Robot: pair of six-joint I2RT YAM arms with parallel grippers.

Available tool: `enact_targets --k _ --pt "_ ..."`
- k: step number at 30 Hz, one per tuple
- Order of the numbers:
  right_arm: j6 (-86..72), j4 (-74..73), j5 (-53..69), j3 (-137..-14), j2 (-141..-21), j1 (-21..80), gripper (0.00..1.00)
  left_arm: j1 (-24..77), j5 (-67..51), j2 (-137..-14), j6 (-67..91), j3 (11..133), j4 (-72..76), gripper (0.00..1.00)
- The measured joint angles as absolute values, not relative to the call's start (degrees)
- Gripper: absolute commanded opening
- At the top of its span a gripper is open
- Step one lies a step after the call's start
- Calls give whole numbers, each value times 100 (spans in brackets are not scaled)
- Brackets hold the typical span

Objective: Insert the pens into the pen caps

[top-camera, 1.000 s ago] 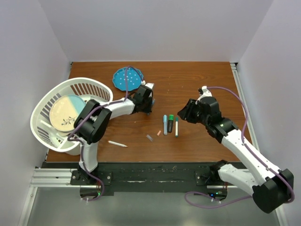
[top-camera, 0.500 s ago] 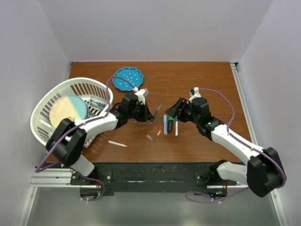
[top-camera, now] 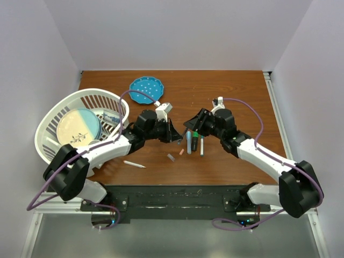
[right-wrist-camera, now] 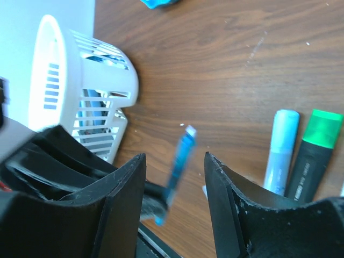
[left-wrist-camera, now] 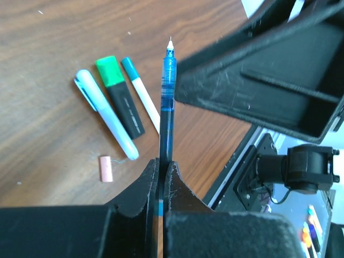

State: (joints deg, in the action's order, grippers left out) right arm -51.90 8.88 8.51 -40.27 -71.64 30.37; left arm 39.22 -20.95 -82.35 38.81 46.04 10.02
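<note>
My left gripper (top-camera: 176, 134) (left-wrist-camera: 162, 164) is shut on a slim blue pen (left-wrist-camera: 167, 102), which sticks out with its bare white tip pointing at my right gripper (top-camera: 190, 125). The right gripper (right-wrist-camera: 174, 157) is open and empty, and the blue pen (right-wrist-camera: 180, 159) sits in the gap between its jaws, touching neither. A light-blue capped pen (top-camera: 188, 143) (left-wrist-camera: 107, 118), a dark marker with a green cap (top-camera: 194, 140) (left-wrist-camera: 121, 98) and a white pen with a teal cap (top-camera: 201, 145) (left-wrist-camera: 141, 92) lie side by side below the grippers. A loose pink cap (top-camera: 181, 152) (left-wrist-camera: 106, 168) and a grey cap (top-camera: 171, 157) lie nearby. A white pen (top-camera: 134, 164) lies at the front left.
A white slatted basket (top-camera: 54, 115) (right-wrist-camera: 86, 80) holding a cream and blue plate stands at the left. A blue dotted plate (top-camera: 146, 90) lies at the back. The table's front edge with a black rail runs just beyond the loose caps.
The left gripper has carried the blue pen rightward and the right gripper has moved left; they now meet over the lying pens, with the pen between the right jaws.
</note>
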Motion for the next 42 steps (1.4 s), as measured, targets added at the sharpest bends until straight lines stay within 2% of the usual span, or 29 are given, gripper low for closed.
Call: enact_targets --k 5,7,8,9,10,11,15,22,23,24,26,28,29,31,37,42 --pt "-5201 934 845 -4040 -7175 3037 45 4032 -2110 -8226 3968 4558 1050 0" --pt "-5210 917 827 -4058 -7201 3037 39 4056 -2112 -8213 3994 4552 1105 0" --pt "-5210 902 816 -4060 -7203 3037 32 4058 -2112 -8204 3997 4552 1125 0" --pt "-5221 888 810 -4060 -7201 3041 13 4058 -2112 -8193 3997 4552 1142 0" --pt "-5227 884 805 -4060 -7201 3046 3 4060 -2112 -8173 3999 4552 1157 0" --pt "-5203 864 794 -4062 -7201 3048 0 4062 -2115 -8158 3999 4552 1162 0" --pt "-5288 847 786 -4139 -7170 3085 0 4066 -2130 -8106 3999 4536 1175 20" --pt "-5201 803 805 -4244 -7008 3179 0 4069 -2220 -8060 3964 4534 1201 29" --pt "-5186 788 803 -4257 -6984 3201 0 4069 -2237 -8060 3964 4534 1203 28" --pt "-5175 764 801 -4276 -6971 3221 0 4069 -2259 -8060 3962 4534 1203 23" --pt "-5144 725 801 -4320 -6969 3251 0 4069 -2298 -8060 3955 4534 1203 0" --pt "-5094 679 753 -4355 -6969 3295 9 4073 -2375 -8053 3924 4534 1240 0" --pt "-5087 661 742 -4364 -6969 3304 20 4091 -2377 -8049 3909 4534 1240 0" --pt "-5059 582 705 -4412 -6969 3347 30 4091 -2401 -8040 3885 4534 1232 0" --pt "-5030 -209 478 -4963 -6969 3610 33 4091 -2359 -7743 3819 4456 1090 0" --pt "-5524 -908 -82 -5192 -6805 4051 36 4040 -1708 -6816 3623 4147 508 0"
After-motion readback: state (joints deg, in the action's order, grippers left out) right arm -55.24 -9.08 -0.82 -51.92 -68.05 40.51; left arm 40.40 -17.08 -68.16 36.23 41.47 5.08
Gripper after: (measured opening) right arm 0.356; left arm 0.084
